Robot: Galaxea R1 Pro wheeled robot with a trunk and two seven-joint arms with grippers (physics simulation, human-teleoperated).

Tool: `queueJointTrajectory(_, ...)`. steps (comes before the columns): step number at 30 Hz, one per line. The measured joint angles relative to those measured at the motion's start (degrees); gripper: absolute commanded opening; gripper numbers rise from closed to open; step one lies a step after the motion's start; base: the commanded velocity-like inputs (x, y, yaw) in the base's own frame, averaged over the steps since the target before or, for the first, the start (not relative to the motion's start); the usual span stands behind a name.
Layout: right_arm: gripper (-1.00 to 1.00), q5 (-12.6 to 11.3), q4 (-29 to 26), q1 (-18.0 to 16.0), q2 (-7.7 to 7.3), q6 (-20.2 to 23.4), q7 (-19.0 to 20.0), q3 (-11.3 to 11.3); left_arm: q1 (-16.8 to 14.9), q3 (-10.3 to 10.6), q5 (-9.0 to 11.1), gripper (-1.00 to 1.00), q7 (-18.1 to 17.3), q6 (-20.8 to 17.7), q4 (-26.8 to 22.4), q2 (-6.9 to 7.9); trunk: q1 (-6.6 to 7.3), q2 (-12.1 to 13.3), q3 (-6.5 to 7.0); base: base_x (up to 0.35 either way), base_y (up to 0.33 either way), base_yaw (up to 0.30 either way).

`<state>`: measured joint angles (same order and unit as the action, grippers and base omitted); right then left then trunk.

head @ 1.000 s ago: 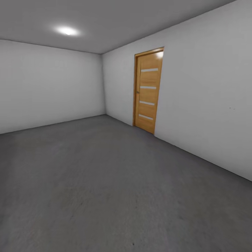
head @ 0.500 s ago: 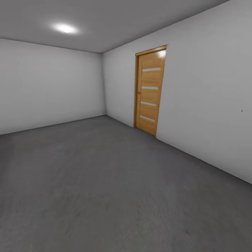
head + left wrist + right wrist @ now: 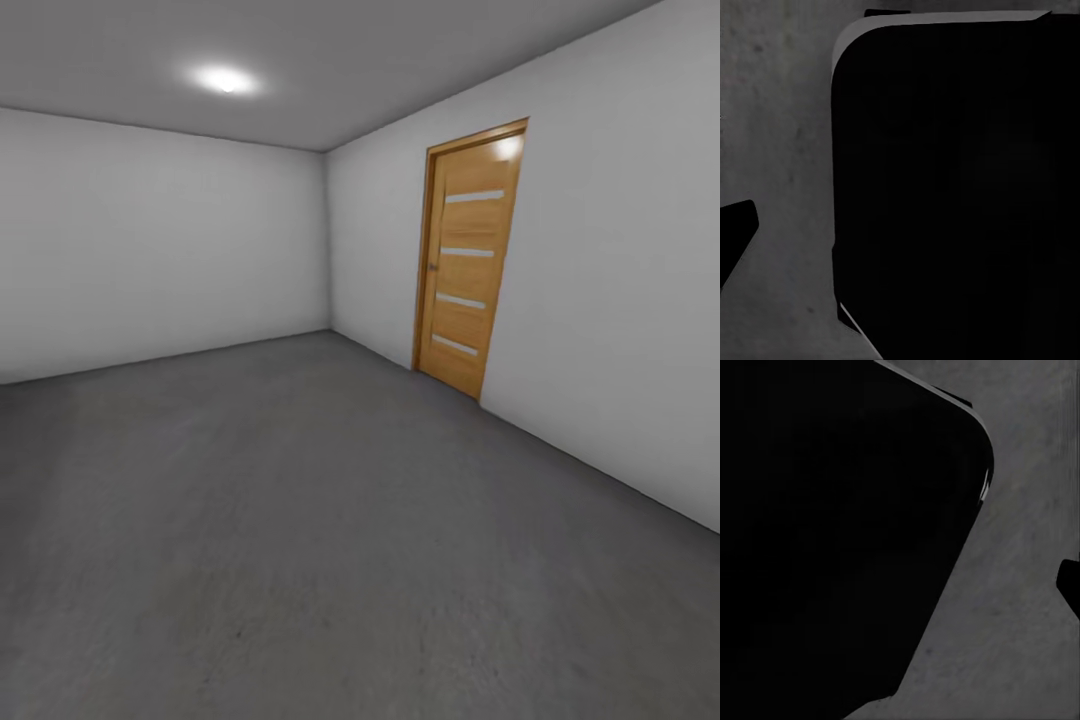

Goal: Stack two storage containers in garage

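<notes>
Where the white-grey walls (image 3: 150,240) meet in a corner, the garage stands bare: dark grey speckled concrete floor (image 3: 300,520), a closed wooden door with pale horizontal slats (image 3: 468,265) in the right wall, one round ceiling light (image 3: 226,79). In both wrist views a black rounded body (image 3: 952,187) hangs above the floor. Tool state: cannot tell.

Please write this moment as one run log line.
room: garage | floor: dark grey | wooden door: shut, right wall | containers: unseen | grippers: unclear
</notes>
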<state>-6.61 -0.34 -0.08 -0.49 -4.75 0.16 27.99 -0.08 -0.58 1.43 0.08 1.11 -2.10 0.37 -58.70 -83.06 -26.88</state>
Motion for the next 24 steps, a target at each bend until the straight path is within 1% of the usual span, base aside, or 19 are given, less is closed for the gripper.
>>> queueJointTrajectory(24, 1.00, 0.0, 0.0, 0.0, -0.03, 0.0, 0.3, 0.0, 0.0, 0.0, 0.0, 1.00, 0.0, 0.0, 0.0, 0.01, 0.00, 0.0, 0.00, 0.322, 0.000, 0.001)
